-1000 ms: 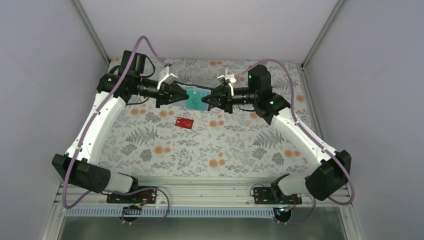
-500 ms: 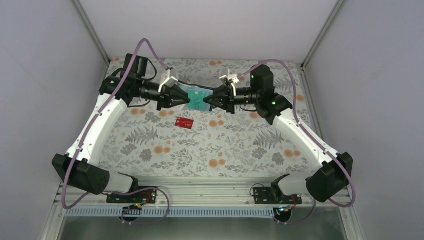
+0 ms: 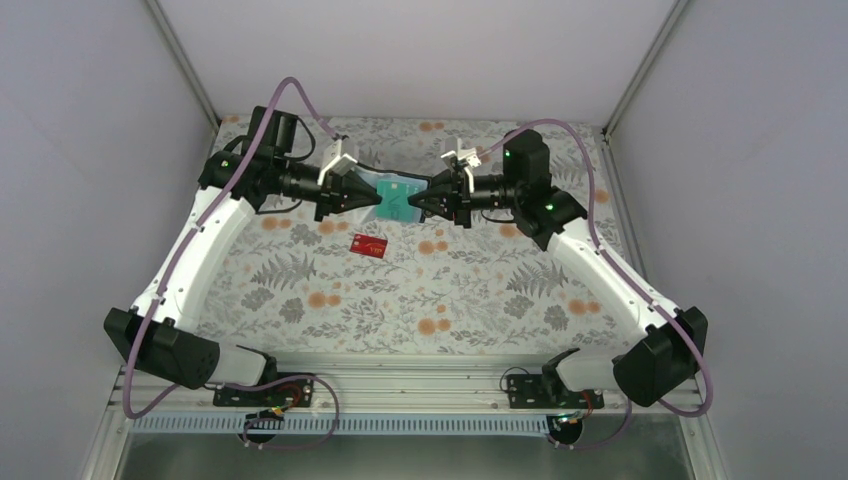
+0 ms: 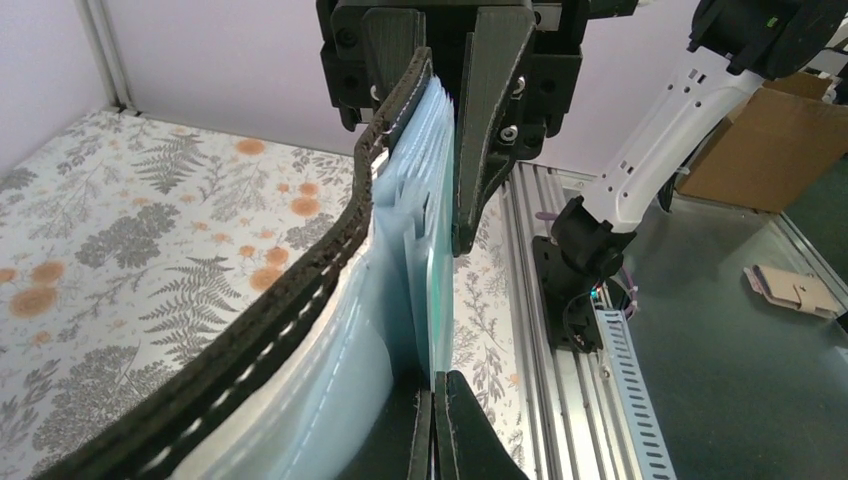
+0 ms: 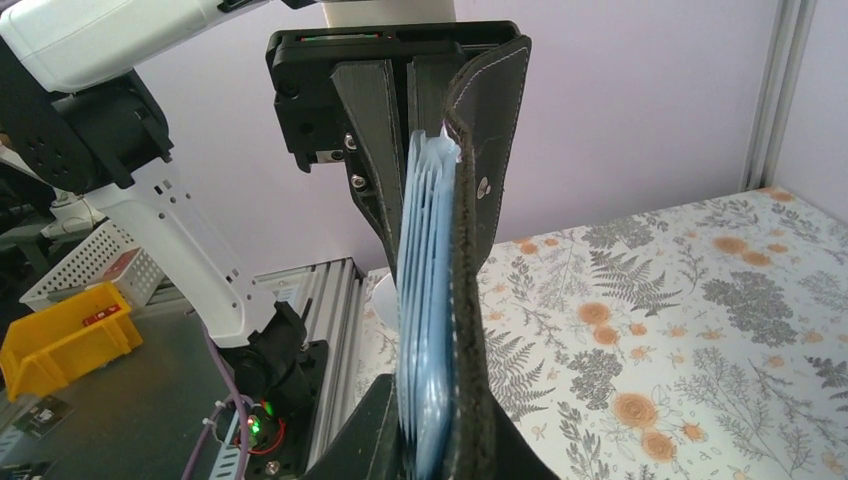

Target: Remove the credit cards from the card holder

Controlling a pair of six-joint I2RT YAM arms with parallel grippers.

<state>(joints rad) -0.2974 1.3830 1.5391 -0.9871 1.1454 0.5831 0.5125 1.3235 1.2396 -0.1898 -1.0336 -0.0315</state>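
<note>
**A:** What do we have in the left gripper (image 4: 434, 420)?

**B:** We see its fingers pinched almost together on the edge of a teal-green card (image 4: 440, 300). That card stands in the pale blue pockets of the card holder (image 4: 290, 325).

**A:** And the right gripper (image 3: 414, 202)?

**B:** It is clamped narrow on the holder's opposite edge, with the black stitched cover and the pockets together between its fingers. We hold the holder on edge, lifted above the table (image 3: 470, 290), between the two grippers, which point at each other.

**A:** Where is that in the scene?

**B:** Over the far middle of the floral table. Our left arm reaches in from the left and our right arm from the right.

**A:** Is any card out?

**B:** A red card (image 3: 368, 245) lies flat on the table, nearer than the holder and apart from it. We cannot count the cards inside.
</note>
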